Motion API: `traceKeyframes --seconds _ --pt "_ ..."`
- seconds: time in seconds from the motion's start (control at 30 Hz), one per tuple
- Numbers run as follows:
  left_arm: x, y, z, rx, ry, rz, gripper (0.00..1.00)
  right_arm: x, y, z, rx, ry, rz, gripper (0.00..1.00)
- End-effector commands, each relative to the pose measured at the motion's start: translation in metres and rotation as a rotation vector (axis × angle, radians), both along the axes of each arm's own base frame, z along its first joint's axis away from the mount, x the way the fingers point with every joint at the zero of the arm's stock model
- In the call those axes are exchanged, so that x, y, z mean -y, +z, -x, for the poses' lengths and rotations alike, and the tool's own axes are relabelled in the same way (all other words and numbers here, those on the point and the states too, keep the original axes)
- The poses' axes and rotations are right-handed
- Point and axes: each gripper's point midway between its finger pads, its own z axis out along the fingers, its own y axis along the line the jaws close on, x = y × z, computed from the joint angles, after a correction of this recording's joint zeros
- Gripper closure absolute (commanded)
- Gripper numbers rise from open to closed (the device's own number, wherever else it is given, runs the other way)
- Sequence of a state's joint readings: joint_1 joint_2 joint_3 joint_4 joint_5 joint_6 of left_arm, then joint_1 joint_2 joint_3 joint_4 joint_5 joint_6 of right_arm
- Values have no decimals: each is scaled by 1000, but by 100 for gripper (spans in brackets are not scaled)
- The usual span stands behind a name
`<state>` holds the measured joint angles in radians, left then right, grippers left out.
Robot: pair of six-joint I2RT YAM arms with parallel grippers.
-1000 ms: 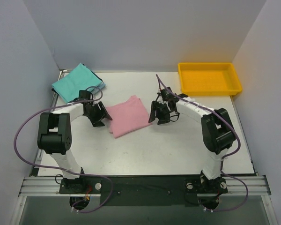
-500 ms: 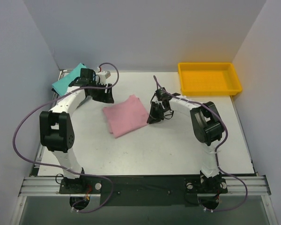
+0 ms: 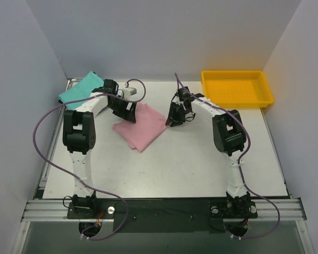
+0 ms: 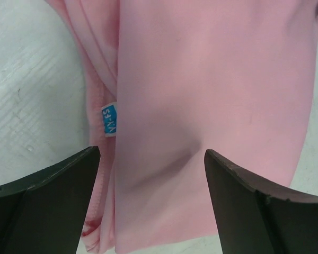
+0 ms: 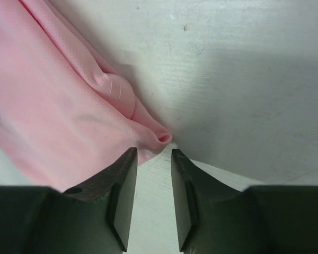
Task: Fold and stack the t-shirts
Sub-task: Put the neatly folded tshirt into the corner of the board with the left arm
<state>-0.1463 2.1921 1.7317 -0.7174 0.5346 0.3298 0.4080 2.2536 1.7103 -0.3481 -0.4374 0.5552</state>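
- Pink tee (image 3: pixel 143 127) lying folded mid-counter (image 3: pixel 191 164), blue size label (image 4: pixel 110 118) showing at a hem.
- Left end effector (image 3: pixel 128 111) released, fingers spread wide just above the pink cloth.
- Right end effector (image 5: pixel 152 153) barely released, only a thin gap; tee's corner at the tips, ungrasped.
- Teal tee (image 3: pixel 78 91) at far-left corner.

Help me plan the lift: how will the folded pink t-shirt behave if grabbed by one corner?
Likely floppy: the pink t-shirt wrinkles and bulges at its corner. Its loose hem layers in the left wrist view would probably fall open. Thin cloth, so presumably light.
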Motion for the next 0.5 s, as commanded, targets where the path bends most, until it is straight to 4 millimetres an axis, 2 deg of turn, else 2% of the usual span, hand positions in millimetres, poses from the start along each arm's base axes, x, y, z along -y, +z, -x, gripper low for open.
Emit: traceKeyframes --seconds 0.0,0.07,0.1,0.23,0.43,0.47 --pt "12 16 -25 72 11 30 9 7 17 8 1 34 32 69" --pt "5 4 -28 39 50 -8 9 11 21 9 13 35 38 63" --pt "4 1 -23 9 49 -16 9 13 24 8 21 33 39 60" --pt "1 -17 -15 -49 47 -48 8 16 32 13 33 35 44 56" --pt "18 -36 2 -115 -7 -53 8 24 37 25 36 32 58 55" --pt "23 -37 6 -128 -21 -34 15 27 42 26 48 27 63 55"
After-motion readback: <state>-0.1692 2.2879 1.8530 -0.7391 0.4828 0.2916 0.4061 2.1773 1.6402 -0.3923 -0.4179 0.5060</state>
